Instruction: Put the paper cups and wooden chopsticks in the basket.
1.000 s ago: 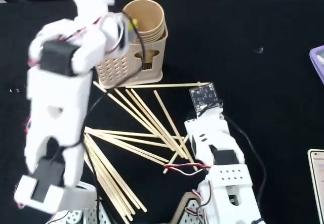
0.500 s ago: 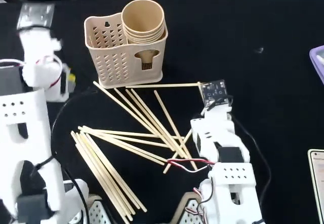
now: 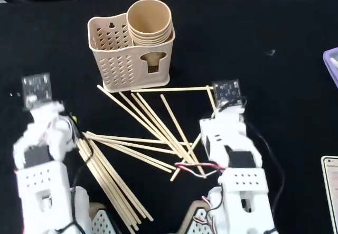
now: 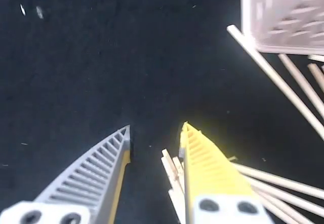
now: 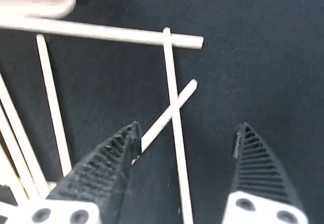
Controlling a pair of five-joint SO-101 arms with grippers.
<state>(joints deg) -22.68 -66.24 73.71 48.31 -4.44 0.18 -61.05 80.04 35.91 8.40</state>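
A beige perforated basket (image 3: 122, 59) stands at the back of the black table with a stack of paper cups (image 3: 150, 20) in its right compartment. Several wooden chopsticks (image 3: 153, 125) lie scattered in front of it, and a bundle (image 3: 108, 178) runs toward the near left. My left gripper (image 4: 155, 130) is open low over the table, its yellow finger (image 4: 202, 163) beside the bundle's ends (image 4: 171, 171). My right gripper (image 5: 190, 128) is open over two crossed chopsticks (image 5: 173, 110), and one stick passes between its fingers. The left arm (image 3: 42, 160) and right arm (image 3: 229, 149) sit near the front.
A purple object (image 3: 331, 59) pokes in at the right edge, and a white card (image 3: 330, 176) lies near the front right. A small speck (image 3: 270, 52) lies on the cloth at the back right. The basket's corner (image 4: 288, 16) is close to the left gripper.
The left arm has drawn back from the basket to the near left, down beside the chopstick bundle. The right arm has shifted slightly to the right.
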